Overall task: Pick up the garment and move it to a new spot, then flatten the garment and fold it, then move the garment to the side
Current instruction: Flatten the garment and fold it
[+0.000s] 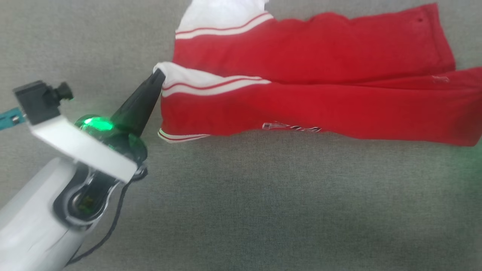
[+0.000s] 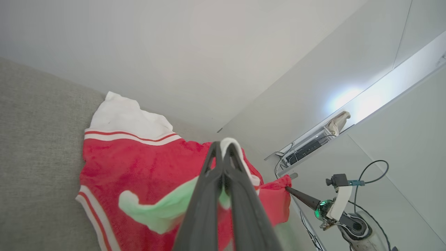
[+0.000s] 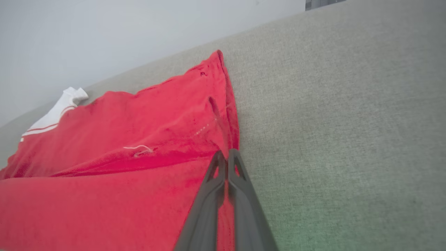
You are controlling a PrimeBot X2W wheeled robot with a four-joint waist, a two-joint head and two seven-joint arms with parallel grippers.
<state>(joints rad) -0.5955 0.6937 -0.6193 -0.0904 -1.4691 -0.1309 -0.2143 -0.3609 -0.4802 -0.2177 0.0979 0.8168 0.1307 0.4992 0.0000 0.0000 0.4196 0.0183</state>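
The garment (image 1: 301, 56) is a red jersey with white, red-striped sleeve panels. It lies folded lengthwise across the far part of the grey surface, with a small patch of dark and white print along its near fold. My left gripper (image 1: 158, 77) is shut on the white sleeve corner at the garment's left end. In the left wrist view the white cloth wraps over the left gripper (image 2: 223, 146) tips, above the garment (image 2: 139, 164). My right gripper (image 3: 227, 155) is shut on the red edge of the garment (image 3: 122, 139). The right gripper (image 2: 287, 188) also shows pinching a red corner.
The grey fabric surface (image 1: 263, 207) stretches wide and bare in front of the garment. A pale wall (image 3: 104, 31) rises behind it. A shelf with cables and equipment (image 2: 306, 148) sits off to the side in the left wrist view.
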